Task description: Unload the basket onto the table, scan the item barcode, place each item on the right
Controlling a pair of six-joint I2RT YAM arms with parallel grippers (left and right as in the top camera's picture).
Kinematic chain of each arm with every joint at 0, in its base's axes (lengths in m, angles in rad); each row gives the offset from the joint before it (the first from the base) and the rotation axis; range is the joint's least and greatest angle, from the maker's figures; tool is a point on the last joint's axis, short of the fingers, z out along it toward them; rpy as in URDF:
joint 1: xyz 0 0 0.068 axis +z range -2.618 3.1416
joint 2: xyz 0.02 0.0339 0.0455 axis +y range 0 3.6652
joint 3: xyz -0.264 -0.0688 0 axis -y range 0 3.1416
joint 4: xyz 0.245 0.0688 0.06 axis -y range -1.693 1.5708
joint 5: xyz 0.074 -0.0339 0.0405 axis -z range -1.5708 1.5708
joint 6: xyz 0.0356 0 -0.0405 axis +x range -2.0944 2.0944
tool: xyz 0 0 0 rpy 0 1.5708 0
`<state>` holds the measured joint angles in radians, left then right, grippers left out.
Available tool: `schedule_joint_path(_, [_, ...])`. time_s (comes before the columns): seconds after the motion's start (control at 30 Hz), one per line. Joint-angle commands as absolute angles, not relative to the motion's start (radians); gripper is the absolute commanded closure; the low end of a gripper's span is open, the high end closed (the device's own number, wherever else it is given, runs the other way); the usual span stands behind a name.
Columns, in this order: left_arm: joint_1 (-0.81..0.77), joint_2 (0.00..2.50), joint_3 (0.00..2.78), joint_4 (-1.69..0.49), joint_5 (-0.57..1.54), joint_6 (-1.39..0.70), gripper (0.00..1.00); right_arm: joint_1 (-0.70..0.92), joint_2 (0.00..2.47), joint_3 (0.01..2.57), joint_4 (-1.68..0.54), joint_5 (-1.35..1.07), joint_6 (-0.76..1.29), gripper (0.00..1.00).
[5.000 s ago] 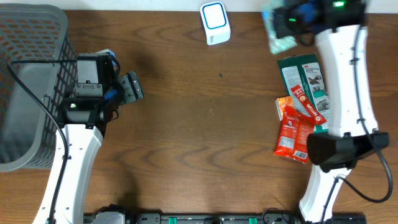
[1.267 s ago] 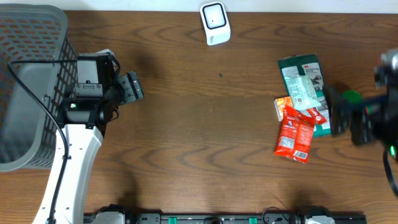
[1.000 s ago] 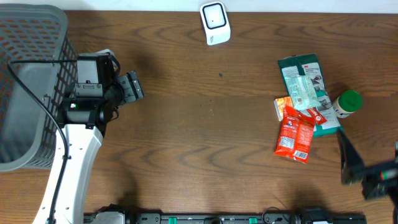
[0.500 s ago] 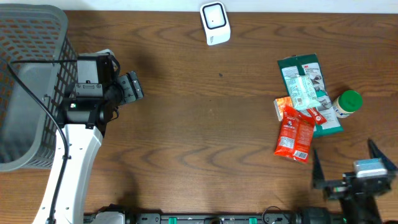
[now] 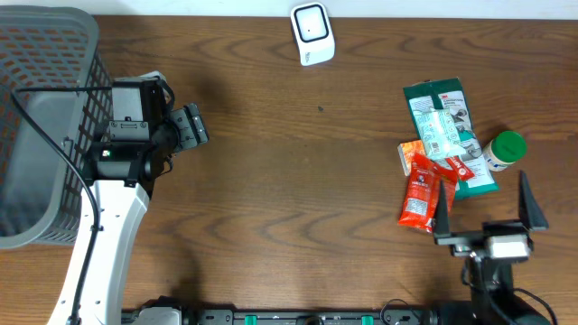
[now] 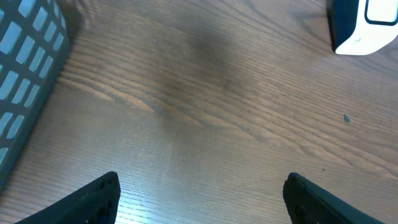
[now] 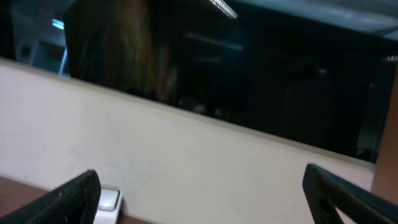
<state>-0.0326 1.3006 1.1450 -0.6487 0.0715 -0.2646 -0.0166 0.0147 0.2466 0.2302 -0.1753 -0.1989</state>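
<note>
Showing red packet (image 5: 424, 194) overhead only | left pincer (image 5: 194, 125) released | right pincer (image 5: 485, 212) released

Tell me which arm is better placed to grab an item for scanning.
Probably right. The right gripper, open, sits next to the packets and green-capped bottle; the left gripper is far off beside the basket.

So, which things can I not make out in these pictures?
- Barcodes on the red packets and green package: overhead, too small to read.
- Orange pack: overhead, mostly covered by the red packets.
- Basket: overhead, cut by the left edge, partly behind the left arm.
- Scanner: left wrist, cut by the top-right corner.
- Items: right wrist shows none; it faces a wall.
</note>
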Motion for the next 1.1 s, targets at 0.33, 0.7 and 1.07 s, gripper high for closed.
schedule_joint_path(0.33, [-0.028,1.302,1.150,-0.651,0.059,-0.259,0.16,-0.032,0.005,0.005,0.231,-0.057,0.064,0.01])
schedule_joint_path(0.7, [-0.028,1.302,1.150,-0.651,0.059,-0.259,0.15,-0.031,0.005,0.005,-0.072,-0.050,0.062,0.01])
schedule_joint_path(1.07, [-0.028,1.302,1.150,-0.651,0.059,-0.259,0.16,-0.031,0.006,0.005,-0.071,-0.053,0.048,0.01])
